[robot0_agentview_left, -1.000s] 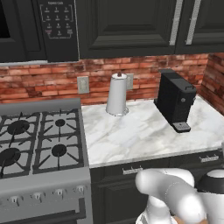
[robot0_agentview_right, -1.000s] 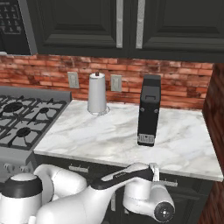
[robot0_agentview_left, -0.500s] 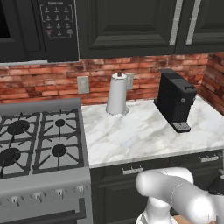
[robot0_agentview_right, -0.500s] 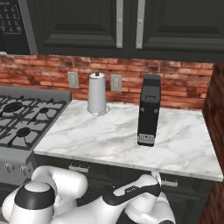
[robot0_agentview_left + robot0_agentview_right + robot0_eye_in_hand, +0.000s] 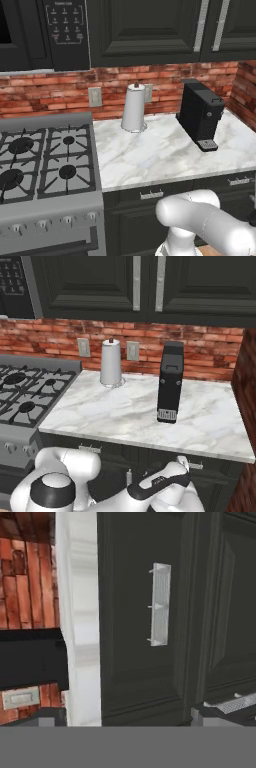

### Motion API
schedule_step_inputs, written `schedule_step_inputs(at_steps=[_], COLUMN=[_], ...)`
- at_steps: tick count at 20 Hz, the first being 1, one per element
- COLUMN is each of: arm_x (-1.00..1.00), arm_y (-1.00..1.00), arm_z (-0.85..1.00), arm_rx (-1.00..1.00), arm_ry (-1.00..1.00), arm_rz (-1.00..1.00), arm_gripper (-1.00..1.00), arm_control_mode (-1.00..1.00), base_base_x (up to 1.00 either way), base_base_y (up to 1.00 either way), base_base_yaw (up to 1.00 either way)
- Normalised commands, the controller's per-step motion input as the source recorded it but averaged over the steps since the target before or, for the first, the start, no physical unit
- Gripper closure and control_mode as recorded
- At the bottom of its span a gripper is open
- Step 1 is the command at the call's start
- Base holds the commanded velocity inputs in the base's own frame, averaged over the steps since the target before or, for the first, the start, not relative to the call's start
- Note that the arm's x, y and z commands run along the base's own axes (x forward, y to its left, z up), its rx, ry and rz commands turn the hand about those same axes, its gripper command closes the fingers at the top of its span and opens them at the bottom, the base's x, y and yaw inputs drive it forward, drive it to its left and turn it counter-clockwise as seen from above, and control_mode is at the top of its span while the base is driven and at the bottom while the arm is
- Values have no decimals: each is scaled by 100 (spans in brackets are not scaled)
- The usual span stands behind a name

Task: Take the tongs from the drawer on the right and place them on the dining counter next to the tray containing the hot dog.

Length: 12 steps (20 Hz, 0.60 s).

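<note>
One drawer [image 5: 135, 662] matters here: black flat front, shut, flush with the panels around it. Its short silver bar handle [image 5: 160, 604] stands on end in the rolled hand view, right of centre in the upper half. The tool [image 5: 125, 723] sits at the bottom of that frame with its jaws spread wide, one dark tip at lower left and one at lower right. It has hold of nothing, and the handle is well above the tips, not touched. A second silver handle [image 5: 232, 703] pokes in at lower right. The white marble counter [image 5: 77, 612] edge runs as a vertical band just left of the drawer front. Beyond it lie the brick wall [image 5: 25, 567] at upper left and the black coffee machine [image 5: 30, 657] at mid left. In the left base view the drawer handle [image 5: 239, 181] is at the right edge under the counter [image 5: 165, 155], with the white arm rising at lower right. In the right base view the handle [image 5: 196, 466] is at lower right, just beside the arm's wrist. On the counter a paper towel roll [image 5: 111, 362] stands upright near the wall, well apart from the coffee machine [image 5: 170, 381] at centre. A gas stove [image 5: 45, 160] fills lower left in the left base view, with a microwave [image 5: 45, 30] at upper left.
</note>
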Motion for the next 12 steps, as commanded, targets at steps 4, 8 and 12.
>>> schedule_step_inputs(at_steps=[4, 8, 12], arm_x=[22, 26, 24], arm_y=[0, -4, -14], arm_z=[-22, -21, -21], arm_rx=[1, 4, 9], arm_ry=[0, 0, -2], arm_rz=[0, 0, 0], arm_gripper=[-100, -100, -100], arm_control_mode=[-100, -100, -100], base_base_x=[0, 0, 0], base_base_y=[0, 0, 0], base_base_yaw=[0, 0, 0])
